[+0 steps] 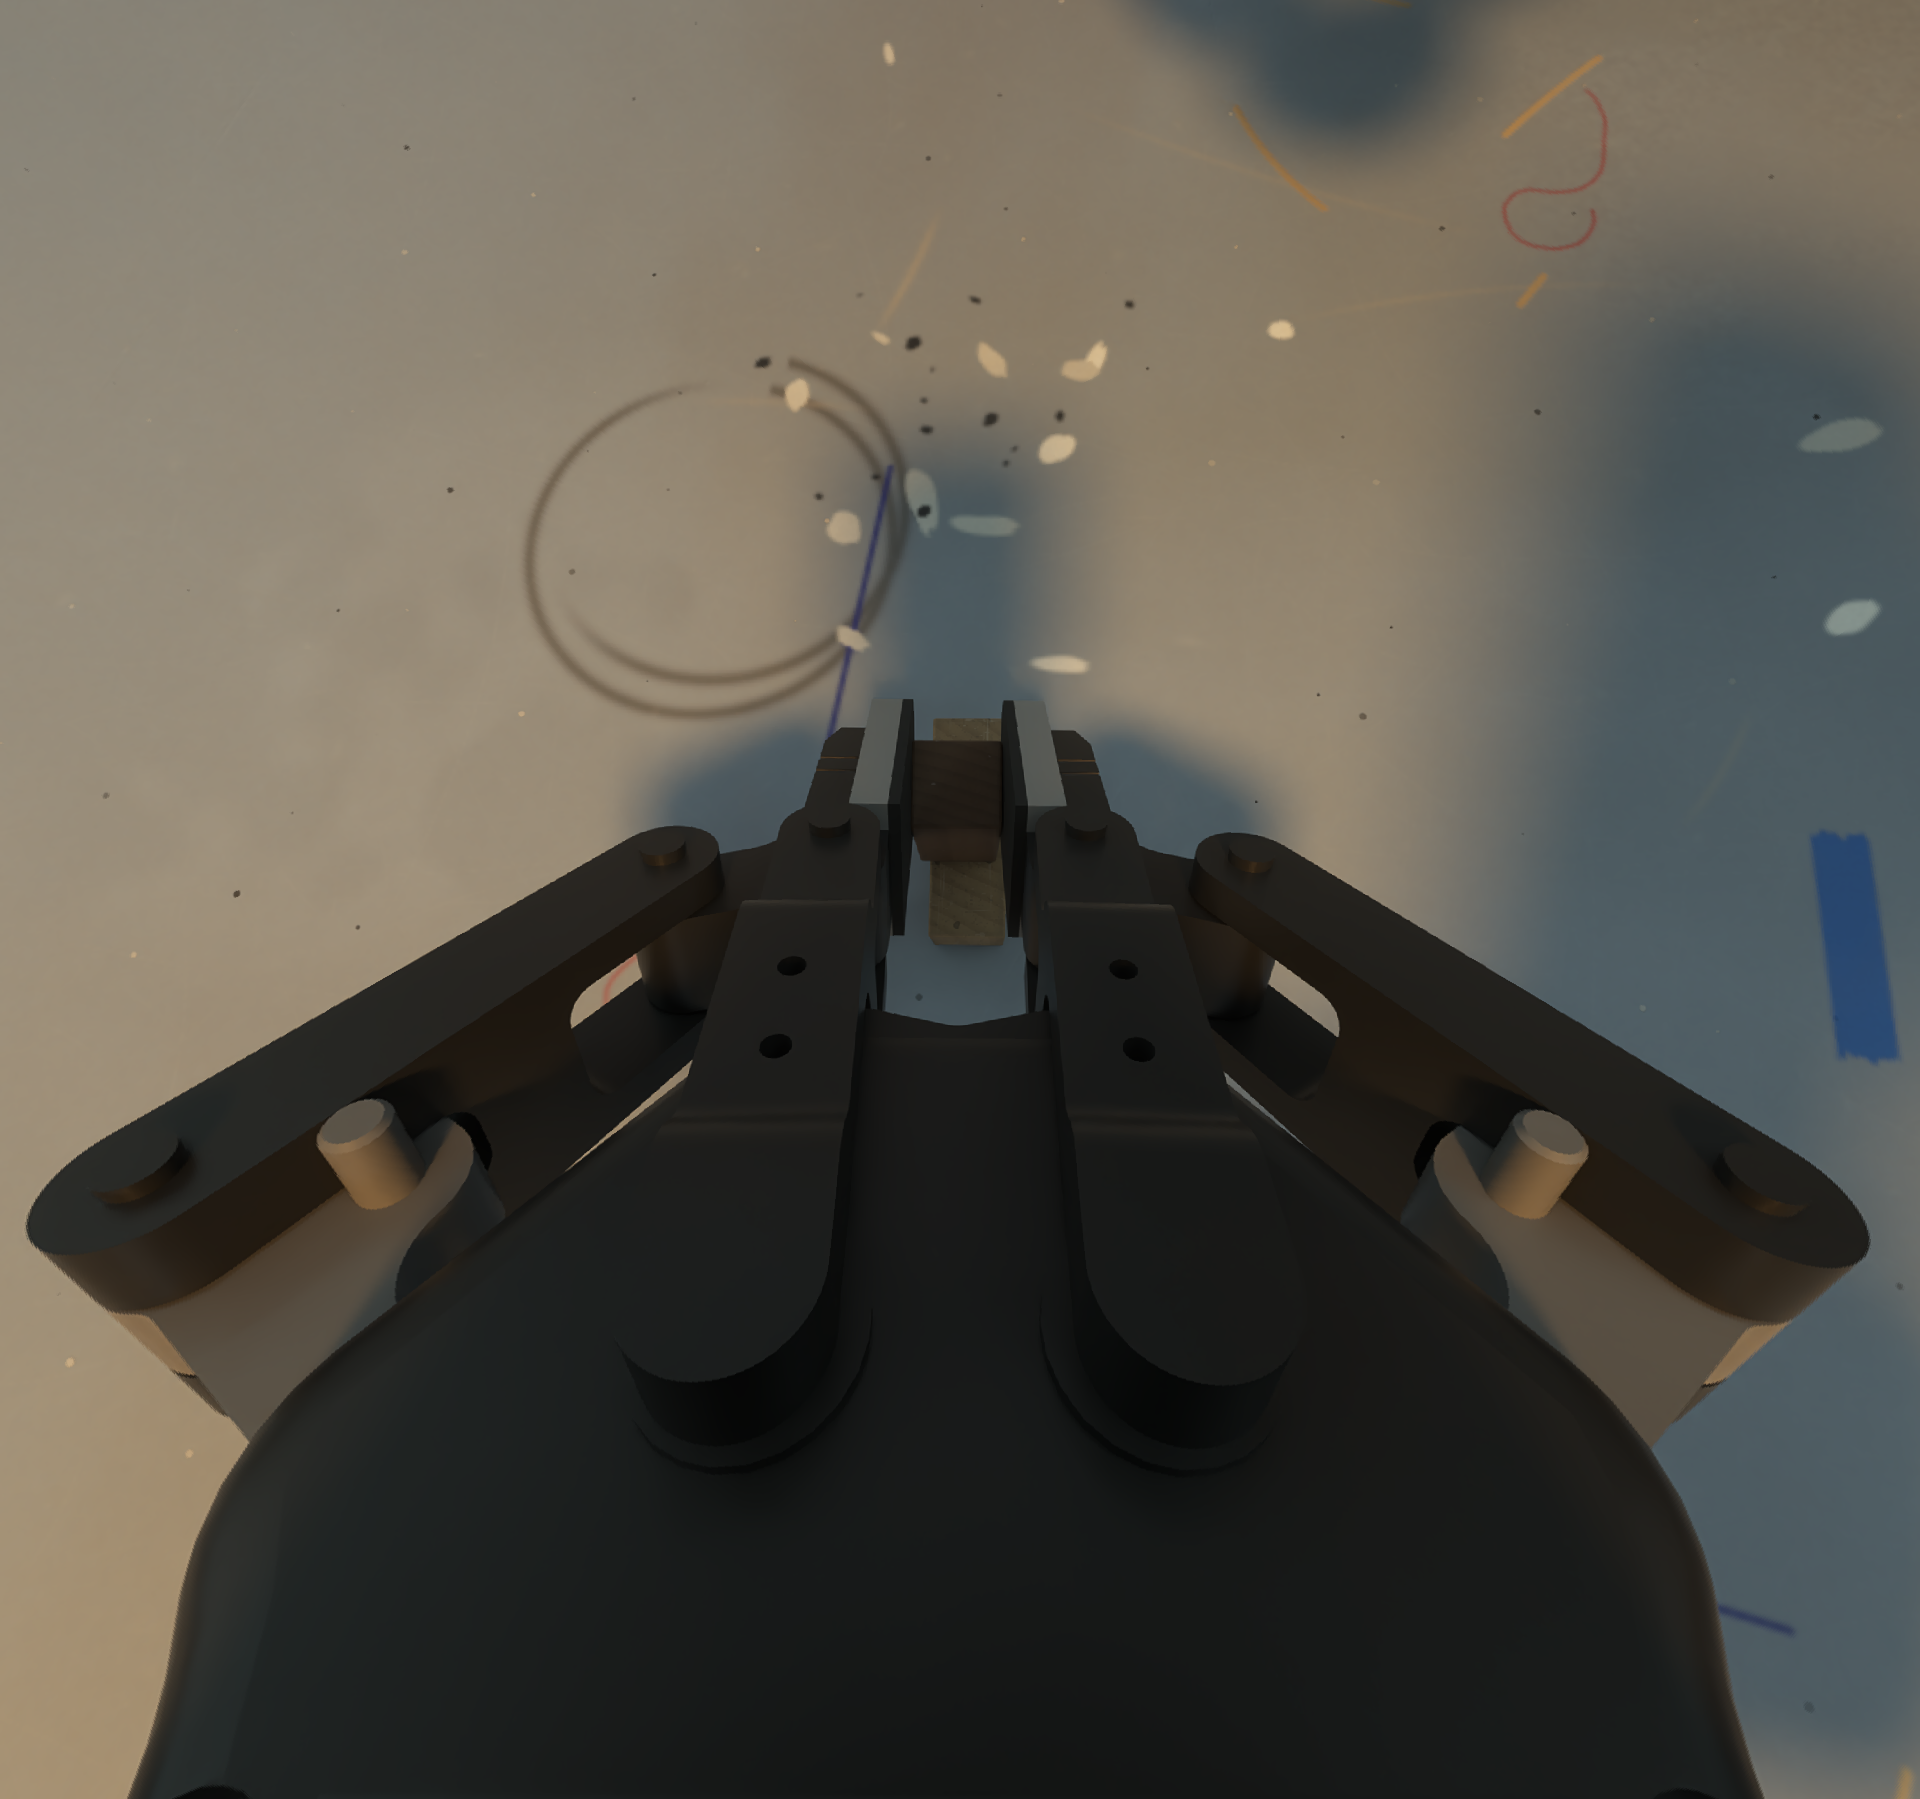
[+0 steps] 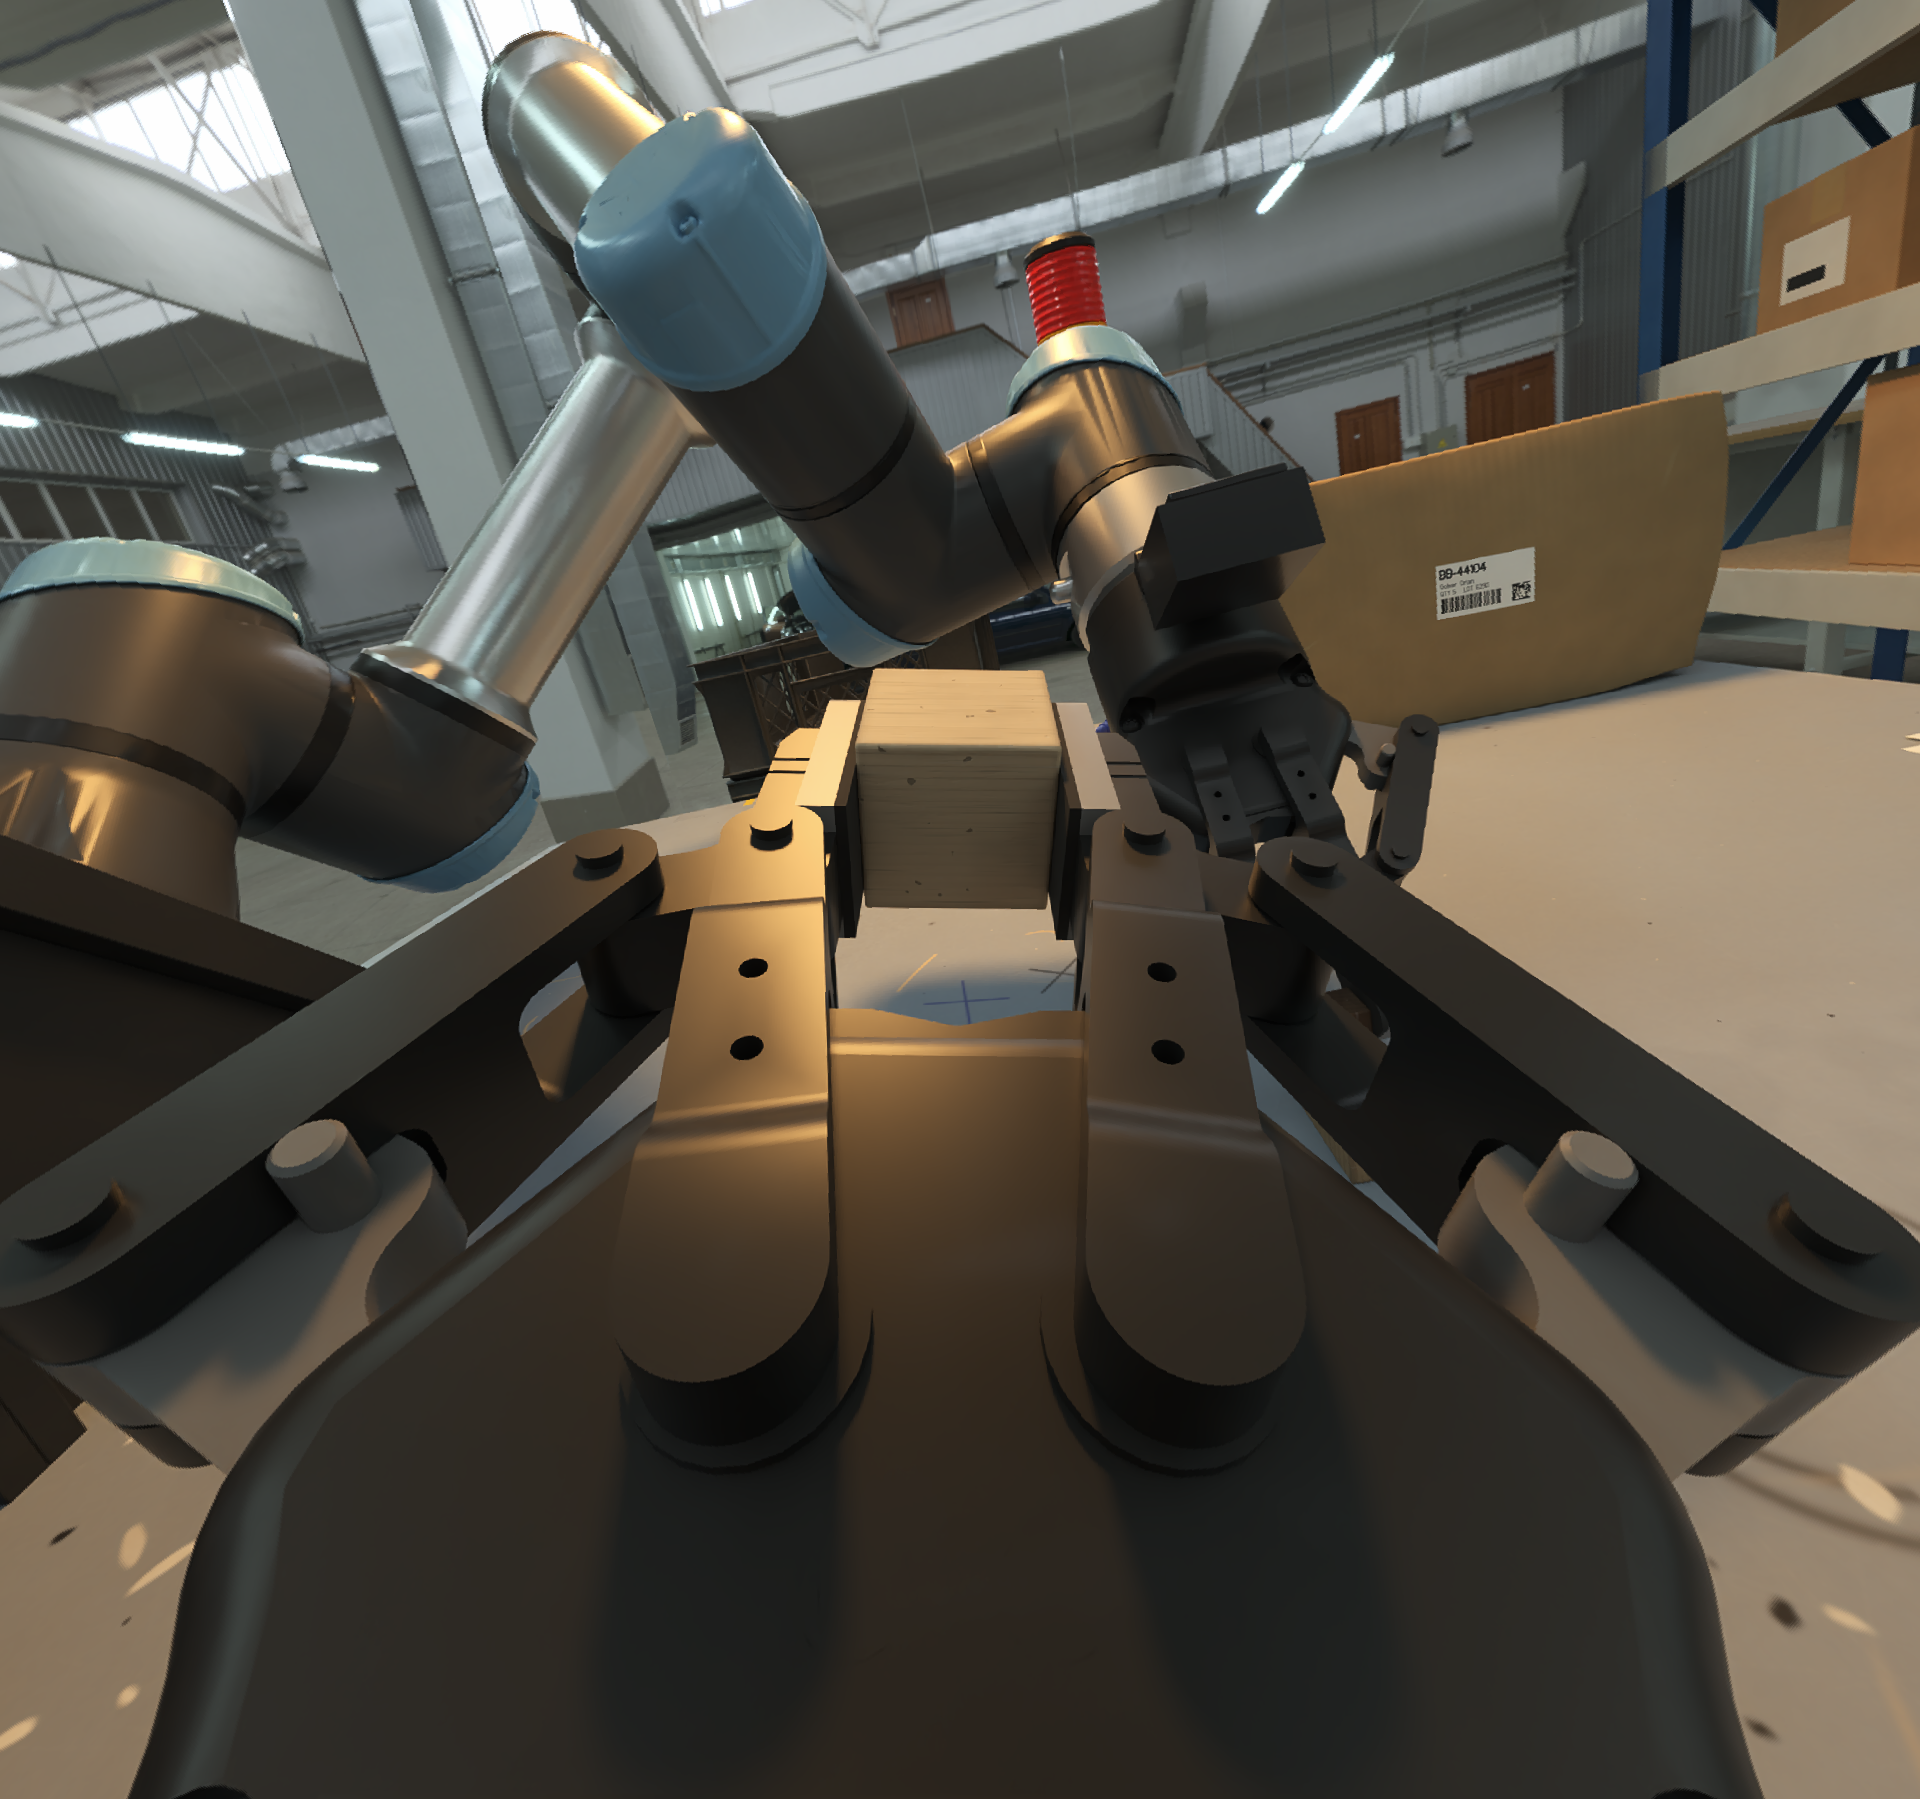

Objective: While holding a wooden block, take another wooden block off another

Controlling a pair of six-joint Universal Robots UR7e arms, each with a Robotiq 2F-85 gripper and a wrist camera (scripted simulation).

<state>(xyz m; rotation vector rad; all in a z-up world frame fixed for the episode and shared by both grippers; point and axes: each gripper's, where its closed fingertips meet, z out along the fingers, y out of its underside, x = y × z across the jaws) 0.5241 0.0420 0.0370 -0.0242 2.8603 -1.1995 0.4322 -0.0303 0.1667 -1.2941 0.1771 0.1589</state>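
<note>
The right gripper [image 2: 956,793] grips a pale wooden block [image 2: 954,793] between its pads, raised clear of the grey table [image 2: 1662,918] and pointing toward the other arm [image 2: 790,419]. The left gripper [image 1: 958,783], aimed straight down at the tabletop, has its fingers drawn narrow around a dark block [image 1: 954,793]; a lighter block [image 1: 968,902] shows directly beneath it, its ends poking out on both sides. Whether the dark block has left the lighter one cannot be told from this angle. As a judgement, the holding half of the task is in place and the grasp on the upper block is made; lifting it clear remains. A cardboard box [image 2: 1507,554] lies at the table's far edge. The blocks' distance from any edge cannot be read here.
</note>
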